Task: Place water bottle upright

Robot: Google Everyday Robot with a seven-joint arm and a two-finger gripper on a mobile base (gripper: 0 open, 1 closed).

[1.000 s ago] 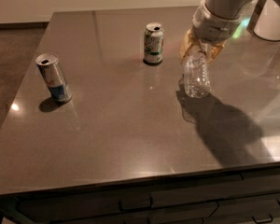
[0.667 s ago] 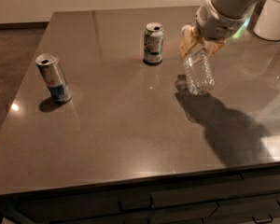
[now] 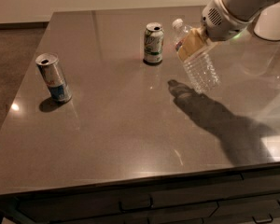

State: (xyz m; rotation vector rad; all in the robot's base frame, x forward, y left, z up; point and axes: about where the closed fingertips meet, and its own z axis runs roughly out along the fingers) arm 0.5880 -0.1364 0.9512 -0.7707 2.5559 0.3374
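Arm (image 3: 240, 6) enters from upper right, claw (image 3: 192, 42) clamped around water bottle (image 3: 203, 72).

Green-white soda can (image 3: 153, 43) and silver-blue slim can (image 3: 53, 77), upright on table (image 3: 121, 139).

Table (image 3: 130, 139): dark, glossy top.
Standing on it: green-white can (image 3: 153, 43) far centre; silver-blue can (image 3: 53, 77) left.
Gripper (image 3: 192, 41): above far right, clamping tilted water bottle (image 3: 203, 71).
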